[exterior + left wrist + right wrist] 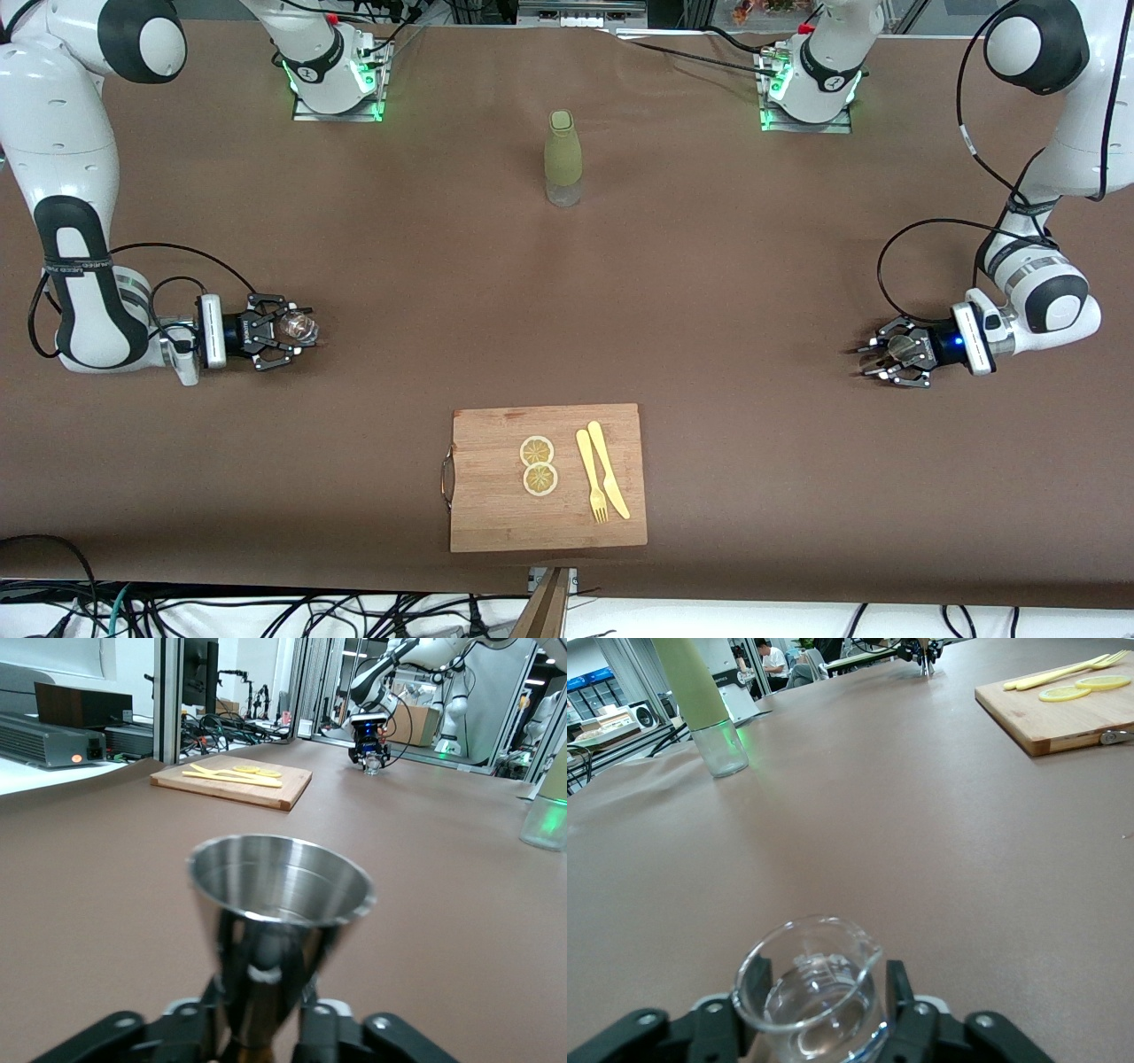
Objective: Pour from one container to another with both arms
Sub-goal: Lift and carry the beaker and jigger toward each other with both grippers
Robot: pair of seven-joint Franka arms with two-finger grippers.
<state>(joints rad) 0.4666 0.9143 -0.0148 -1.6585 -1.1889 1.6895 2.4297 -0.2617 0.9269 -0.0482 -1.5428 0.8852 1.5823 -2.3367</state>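
A small clear glass beaker (301,329) with clear liquid in it (808,997) stands low at the right arm's end of the table. My right gripper (285,330) (827,994) is closing on it, one finger on each side. At the left arm's end, my left gripper (879,358) (266,997) is closing on the stem of a steel jigger (901,346). Its shiny cup (280,890) opens upward just above the table. The two grippers are far apart, facing each other along the table.
An olive-green bottle (563,158) with a clear base stands mid-table near the robots' bases. A wooden cutting board (496,505) lies near the front edge, carrying two lemon slices (538,465), a yellow fork and a knife (602,481).
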